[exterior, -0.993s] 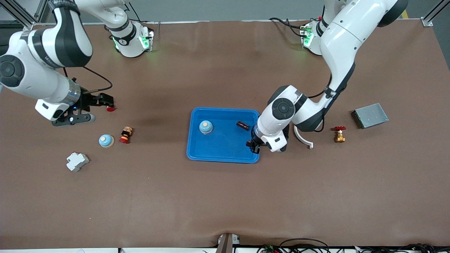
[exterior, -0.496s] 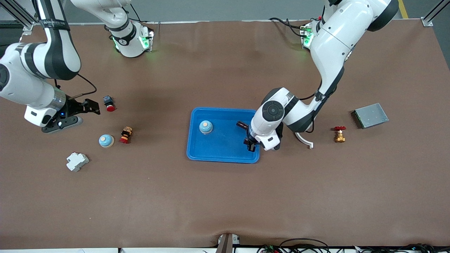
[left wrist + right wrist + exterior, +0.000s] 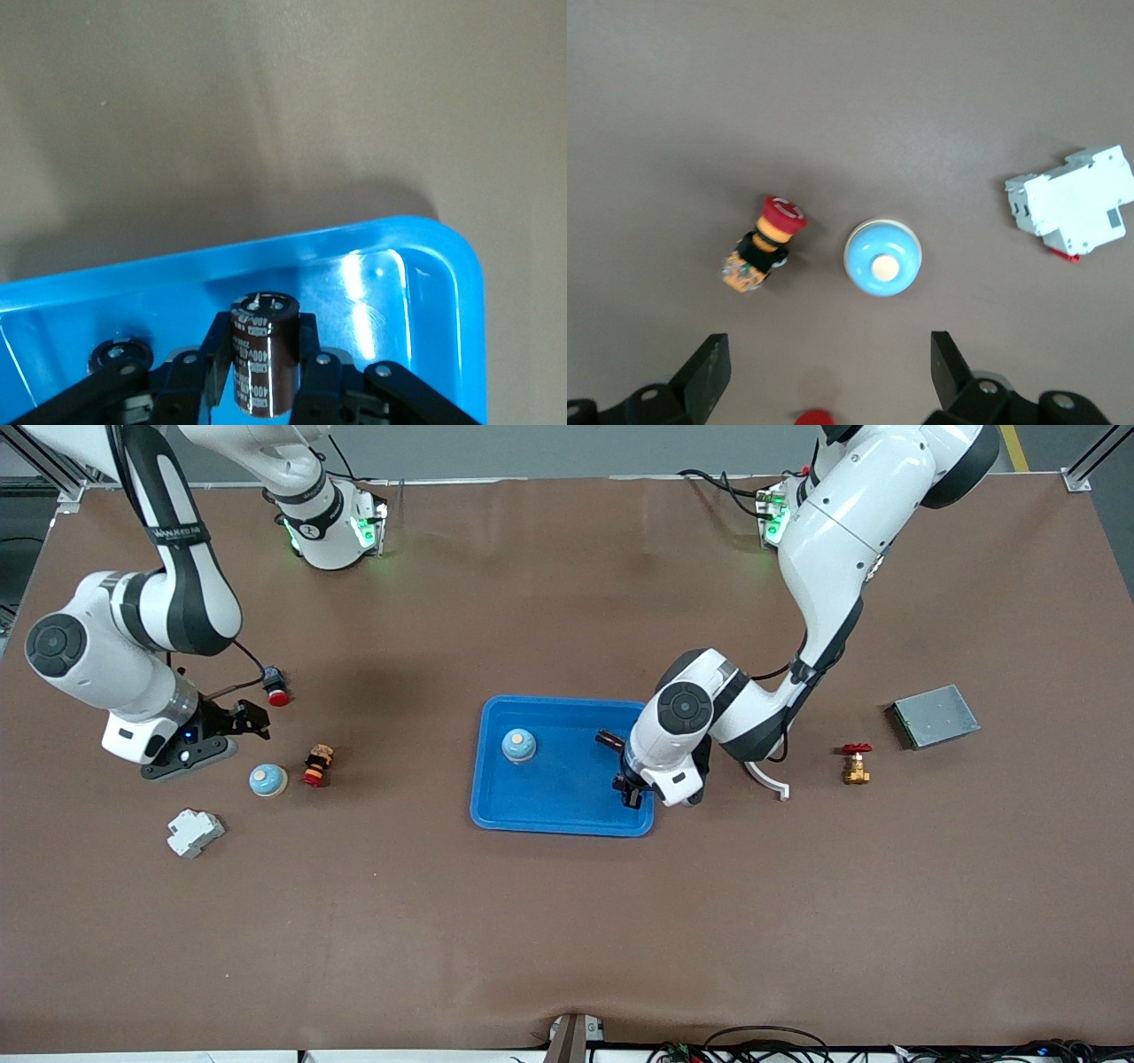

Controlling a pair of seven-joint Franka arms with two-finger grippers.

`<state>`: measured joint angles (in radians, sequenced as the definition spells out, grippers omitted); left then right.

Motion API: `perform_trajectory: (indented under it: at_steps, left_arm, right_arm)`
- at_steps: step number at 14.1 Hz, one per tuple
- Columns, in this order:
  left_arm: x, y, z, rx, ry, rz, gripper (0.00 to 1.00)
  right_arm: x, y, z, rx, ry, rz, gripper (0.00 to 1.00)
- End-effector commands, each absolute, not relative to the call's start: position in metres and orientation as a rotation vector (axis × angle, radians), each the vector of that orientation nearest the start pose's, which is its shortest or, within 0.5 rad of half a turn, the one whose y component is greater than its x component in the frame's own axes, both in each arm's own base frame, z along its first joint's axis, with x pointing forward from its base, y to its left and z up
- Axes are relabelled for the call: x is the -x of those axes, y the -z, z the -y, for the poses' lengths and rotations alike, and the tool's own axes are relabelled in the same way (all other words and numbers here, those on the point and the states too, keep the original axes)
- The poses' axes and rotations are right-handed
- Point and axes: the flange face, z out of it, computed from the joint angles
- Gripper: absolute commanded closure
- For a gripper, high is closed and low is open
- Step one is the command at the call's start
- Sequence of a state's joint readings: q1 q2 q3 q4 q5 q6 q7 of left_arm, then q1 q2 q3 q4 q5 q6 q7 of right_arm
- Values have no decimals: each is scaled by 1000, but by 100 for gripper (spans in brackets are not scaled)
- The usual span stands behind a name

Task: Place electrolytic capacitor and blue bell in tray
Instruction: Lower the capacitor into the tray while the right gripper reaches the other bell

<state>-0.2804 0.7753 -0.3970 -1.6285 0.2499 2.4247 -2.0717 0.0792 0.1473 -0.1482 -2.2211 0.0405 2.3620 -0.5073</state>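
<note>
- Over the corner of the tray [image 3: 496,815] nearest the left arm's end of the table, the left gripper [image 3: 631,790] is seen closed on a capacitor [image 3: 264,354], a dark, glossy cylinder with pale printed lettering and a flat metallic top.
- A smooth, bright blue plastic tray with rounded corners and a raised rim is shown; light is reflected off its floor in the left wrist view.
- A rounded blue bell [image 3: 518,745] with a pale button on top is seen standing inside the tray, and a second dark cylinder [image 3: 609,740] is seen lying there too, partly hidden by the left arm.
- The right gripper [image 3: 252,722] is held with its black fingers [image 3: 710,372] spread wide and nothing between them, above the brown table [image 3: 567,921].
- Below it, a second domed blue bell [image 3: 882,258] rests on the table, outside the tray, between a red-capped push button [image 3: 764,243] and a blocky white plastic breaker [image 3: 1074,203].
</note>
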Motion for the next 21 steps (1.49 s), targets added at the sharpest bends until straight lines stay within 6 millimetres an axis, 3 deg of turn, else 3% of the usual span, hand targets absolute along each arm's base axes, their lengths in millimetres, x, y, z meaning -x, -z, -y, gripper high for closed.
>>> perform_trajectory:
  at_steps: [1, 2, 3, 8, 10, 14, 16, 21]
  left_arm:
    - [-569, -198, 414, 2559, -102, 2012, 56]
    - [-569, -199, 414, 2559, -102, 2014, 13]
    - [-568, -201, 417, 2573, -96, 2000, 0]
    - [-589, -244, 404, 2586, -29, 2054, 0]
    - [-605, -279, 385, 2592, 22, 2044, 0]
    - [-619, -348, 369, 2645, 65, 1867, 0]
    - [-628, -377, 347, 2664, 101, 1838, 0]
    - [-625, -445, 307, 2636, 178, 1788, 0]
  right_arm:
    - [-545, -281, 57, 3071, -15, 689, 0]
    - [-549, -270, 58, 3071, -35, 688, 0]
    - [-551, -262, 60, 3071, -54, 683, 0]
    - [-556, -232, 59, 3063, -119, 685, 0]
    - [-557, -226, 60, 3068, -108, 682, 0]
    - [-562, -214, 61, 3069, -114, 672, 0]
    - [-564, -209, 64, 3070, -122, 666, 0]
    - [-568, -200, 64, 3069, -136, 665, 0]
